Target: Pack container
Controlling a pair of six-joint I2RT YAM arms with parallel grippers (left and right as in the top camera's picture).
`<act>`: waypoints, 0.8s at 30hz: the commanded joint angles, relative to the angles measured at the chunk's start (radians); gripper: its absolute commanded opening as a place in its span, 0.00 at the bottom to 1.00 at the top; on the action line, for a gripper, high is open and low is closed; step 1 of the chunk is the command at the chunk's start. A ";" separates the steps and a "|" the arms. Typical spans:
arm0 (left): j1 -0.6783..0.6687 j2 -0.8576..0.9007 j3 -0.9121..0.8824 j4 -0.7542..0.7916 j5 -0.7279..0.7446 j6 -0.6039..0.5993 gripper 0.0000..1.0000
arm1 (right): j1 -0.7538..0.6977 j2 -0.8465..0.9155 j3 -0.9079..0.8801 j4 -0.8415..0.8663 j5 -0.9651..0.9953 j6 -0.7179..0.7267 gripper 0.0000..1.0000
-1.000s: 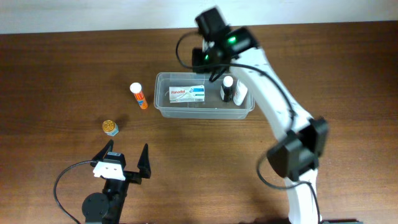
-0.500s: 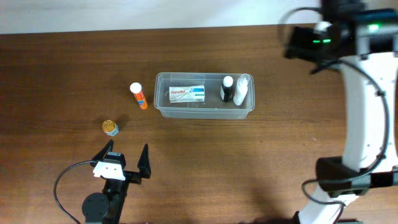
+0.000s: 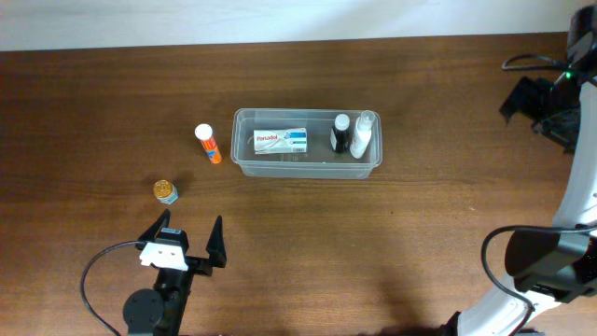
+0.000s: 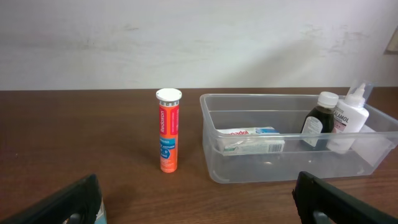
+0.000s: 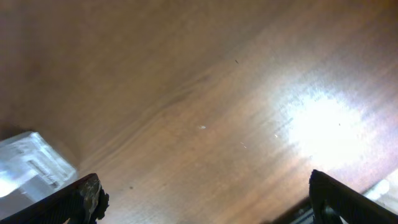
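Observation:
The clear plastic container (image 3: 306, 164) sits mid-table. Inside it lie a white and blue box (image 3: 281, 141), a dark bottle (image 3: 340, 133) and a tilted white bottle (image 3: 363, 133). In the left wrist view the container (image 4: 267, 167) is ahead on the right, with the box (image 4: 252, 140) and both bottles showing through its wall. My left gripper (image 3: 189, 241) (image 4: 196, 205) rests open and empty near the front edge. My right gripper (image 3: 522, 101) (image 5: 205, 199) hangs open and empty over bare wood at the far right. A container corner (image 5: 31, 165) shows at that view's lower left.
An orange tube with a white cap (image 3: 207, 144) (image 4: 168, 130) stands just left of the container. A small gold-topped jar (image 3: 165, 191) sits further left and nearer the front. A pale wall runs along the table's back edge.
The right arm has swung from over the container's right end to the table's far right edge, jaws now wide. The white bottle stays in the container. The left arm has not moved.

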 commanded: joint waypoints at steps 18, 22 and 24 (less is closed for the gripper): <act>0.006 -0.008 -0.002 -0.012 -0.082 -0.002 0.99 | -0.020 0.008 -0.064 0.019 -0.012 -0.006 0.99; 0.006 -0.008 -0.002 -0.004 -0.082 -0.002 1.00 | -0.020 0.008 -0.064 0.019 -0.012 -0.006 0.99; 0.006 -0.008 -0.002 0.033 -0.079 -0.002 0.99 | -0.020 0.008 -0.064 0.019 -0.012 -0.006 0.98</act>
